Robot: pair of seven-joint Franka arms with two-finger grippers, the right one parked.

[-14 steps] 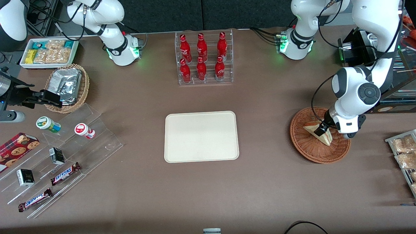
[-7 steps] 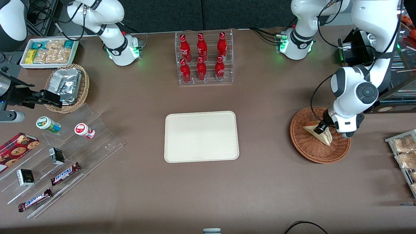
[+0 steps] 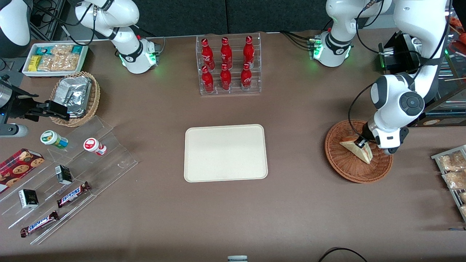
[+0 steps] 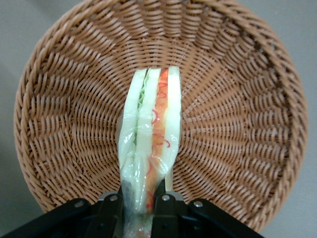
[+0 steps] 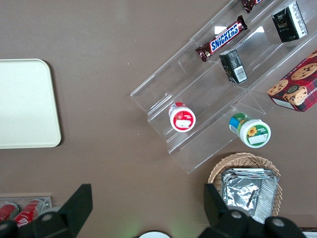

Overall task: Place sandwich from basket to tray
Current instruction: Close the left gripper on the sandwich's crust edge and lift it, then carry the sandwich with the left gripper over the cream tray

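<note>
Pinching wedge sandwich point(image 4: 148, 148), end effector point(image 4: 140, 198), round woven basket point(image 4: 237, 99)

Rough woven wicker basket point(image 4: 237, 99); glossy film-wrapped sandwich point(image 4: 151, 129); matt plastic tray point(image 3: 225, 153).

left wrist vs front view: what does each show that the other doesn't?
Only the left wrist view: the sandwich's cut edge up close, with green and red-orange filling under clear wrap, and the gripper with its fingers pinched on the wedge's narrow end.

Only the front view: the tray with nothing on it, out in the middle of the table, the rack of red bottles, and the working arm above the basket.

Both: the sandwich, gripped and in the round wicker basket, not yet moved toward the tray.
</note>
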